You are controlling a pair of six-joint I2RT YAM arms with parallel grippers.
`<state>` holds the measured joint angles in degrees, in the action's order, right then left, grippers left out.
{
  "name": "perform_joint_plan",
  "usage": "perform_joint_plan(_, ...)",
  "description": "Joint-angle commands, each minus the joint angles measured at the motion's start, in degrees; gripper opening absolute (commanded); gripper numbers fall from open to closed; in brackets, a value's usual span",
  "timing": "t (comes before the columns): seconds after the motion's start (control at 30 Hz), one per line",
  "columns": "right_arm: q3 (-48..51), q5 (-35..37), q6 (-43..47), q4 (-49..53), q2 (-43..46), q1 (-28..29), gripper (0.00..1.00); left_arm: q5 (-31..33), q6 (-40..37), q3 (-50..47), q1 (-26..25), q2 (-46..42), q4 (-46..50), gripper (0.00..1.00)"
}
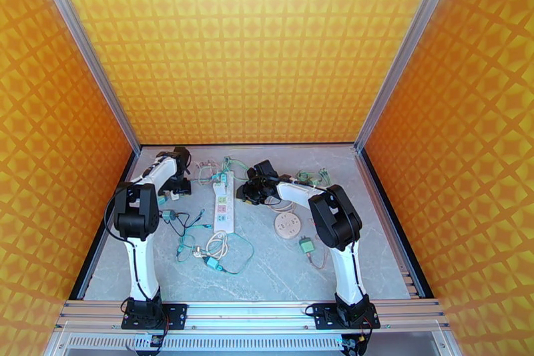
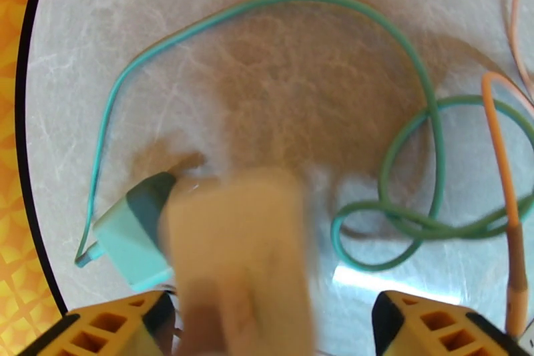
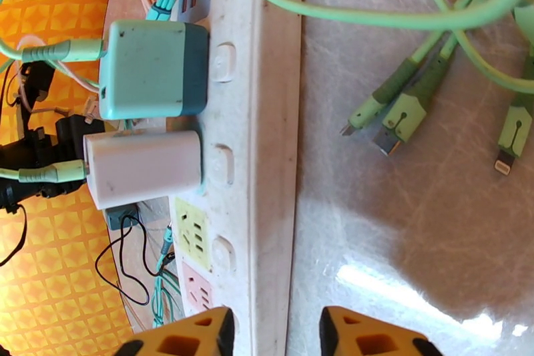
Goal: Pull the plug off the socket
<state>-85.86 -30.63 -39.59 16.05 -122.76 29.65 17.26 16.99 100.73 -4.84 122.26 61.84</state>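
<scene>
Plug (image 2: 240, 264), beige and blurred, is seen between the fingers of the left gripper (image 2: 270, 307), over the table (image 2: 300, 50). The jaws are spread wide, and a clear gap is left between the plug and the right-hand finger (image 2: 427, 324). No firm hold is shown. A teal plug (image 2: 130, 237) is laid on the table just beside it, partly covered by it. A green cable (image 2: 414, 83) is looped around, with an orange cable (image 2: 500, 170) at the edge.

From above, this gripper is placed left of the strip (image 1: 225, 204), apart from it. A teal charger (image 3: 153, 69) and a white charger (image 3: 143, 167) are seated in the strip. The right gripper (image 3: 274, 327) is set astride the strip's edge, jaws narrowly parted. Contact cannot be told. Loose cable ends (image 3: 394, 123) are scattered nearby.
</scene>
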Motion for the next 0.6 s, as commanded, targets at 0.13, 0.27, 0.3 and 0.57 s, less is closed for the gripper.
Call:
perform_joint_plan(0.13, -1.8, -0.3, -1.0, -1.9, 0.0, 0.4, 0.40, -1.7, 4.0, -1.7, -3.3, -14.2, -3.0, 0.83)
perform_joint_plan(0.27, -2.4, -0.1, -2.5, -3.6, -1.2, 0.4, 0.38, -3.9, 7.6, -5.6, -7.9, -18.3, -7.6, 0.78)
perform_joint_plan(0.3, -2.6, -0.2, -3.1, -4.4, -1.6, 0.4, 0.38, -4.6, 8.5, -6.7, -9.5, -19.0, -9.3, 0.76)
perform_joint_plan(0.57, -4.1, 0.7, -7.9, -10.5, -5.1, 0.4, 0.38, -6.7, 12.4, -11.2, -19.0, -16.3, -19.4, 0.75)
